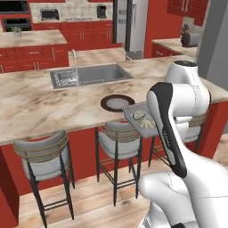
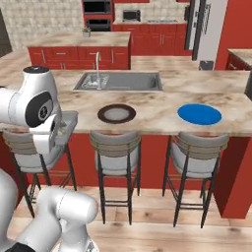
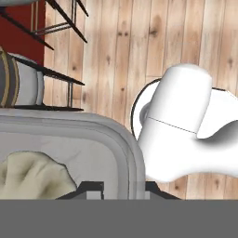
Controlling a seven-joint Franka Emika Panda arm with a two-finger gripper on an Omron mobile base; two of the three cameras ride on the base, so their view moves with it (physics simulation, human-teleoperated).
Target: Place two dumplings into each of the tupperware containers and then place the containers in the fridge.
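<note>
Your gripper is clamped on the rim of a container holding dumplings, off the counter edge. The brown plate sits at its ten o'clock.

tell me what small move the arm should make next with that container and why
Probably carry it on toward the fridge, keeping it level. The end effector is shut on the rim of the tupperware container, which hangs off the counter edge above the stools with dumplings inside. In the hand view, wood floor lies below it, so tilting risks spilling them.
</note>
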